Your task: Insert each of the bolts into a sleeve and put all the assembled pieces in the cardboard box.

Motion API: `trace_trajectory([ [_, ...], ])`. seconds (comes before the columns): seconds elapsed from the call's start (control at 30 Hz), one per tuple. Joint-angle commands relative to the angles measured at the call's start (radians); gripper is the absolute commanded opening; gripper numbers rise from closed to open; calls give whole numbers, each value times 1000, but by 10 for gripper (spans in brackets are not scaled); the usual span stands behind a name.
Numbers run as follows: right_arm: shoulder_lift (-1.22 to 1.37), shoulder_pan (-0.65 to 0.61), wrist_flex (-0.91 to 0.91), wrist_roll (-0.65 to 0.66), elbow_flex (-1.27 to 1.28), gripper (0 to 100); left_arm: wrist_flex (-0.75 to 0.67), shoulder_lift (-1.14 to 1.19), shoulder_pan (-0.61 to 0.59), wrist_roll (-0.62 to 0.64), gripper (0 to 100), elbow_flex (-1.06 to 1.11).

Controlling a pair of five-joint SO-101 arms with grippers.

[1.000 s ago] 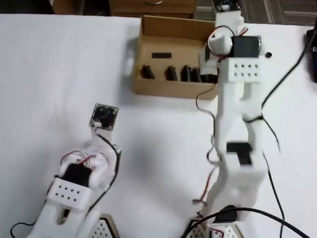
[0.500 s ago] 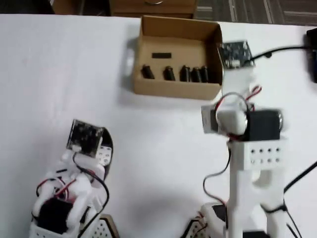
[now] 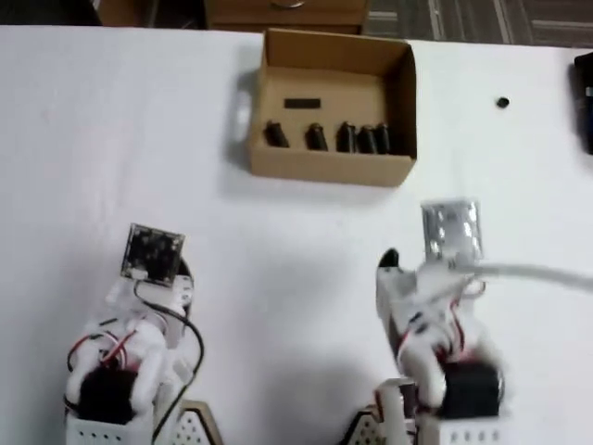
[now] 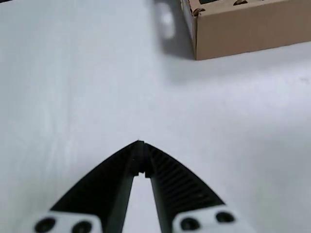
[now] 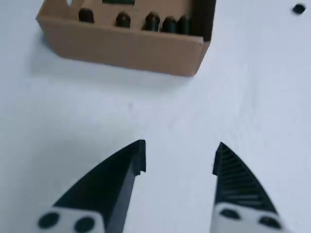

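The cardboard box (image 3: pixel 264 159) stands at the back middle of the table with several black assembled pieces (image 3: pixel 345 138) in a row inside; they also show in the right wrist view (image 5: pixel 151 21). My left gripper (image 4: pixel 140 150) is shut with nothing in it, low over bare table short of the box's corner (image 4: pixel 233 36). My right gripper (image 5: pixel 179 156) is open and empty, some way in front of the box (image 5: pixel 121 48). In the high view both arms sit pulled back at the near edge, the left (image 3: pixel 139 315) and the right (image 3: pixel 422 315).
A small black piece (image 3: pixel 502 102) lies alone on the table at the back right, also seen in the right wrist view (image 5: pixel 299 8). A dark object (image 3: pixel 586 102) sits at the right edge. White tabletop (image 3: pixel 296 260) stretches between the arms and the box.
The right arm has drawn back from over the box's right end to the near edge of the table. The left arm has also pulled back toward the near edge.
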Motion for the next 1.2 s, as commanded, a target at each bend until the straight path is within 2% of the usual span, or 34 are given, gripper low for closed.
trace_trajectory([
  [0.0,-225,38,-81,15,167,223,-5,-17,-8,-5,20,42],
  [0.13,-239,87,-162,106,387,223,-8,-17,-8,5,20,142],
  [0.27,-237,110,-177,109,522,213,-26,-17,-8,141,20,226],
  [0.33,-237,111,-166,110,562,163,-46,-17,-8,181,20,269],
  [0.43,-237,111,-166,109,597,21,-51,-17,-8,183,20,289],
  [0.47,-237,108,-163,109,606,12,-55,-17,-8,183,20,288],
  [0.73,-231,107,-79,109,614,21,-44,-15,-3,183,20,289],
  [0.83,-236,140,-58,110,614,21,8,-14,-2,183,20,289],
  [0.97,-229,213,-56,115,614,21,28,-14,-2,161,20,289],
  [1.1,-229,272,-56,115,614,21,29,-14,8,-31,20,289],
  [1.17,-229,275,-56,115,614,21,43,-14,5,-23,20,289],
])
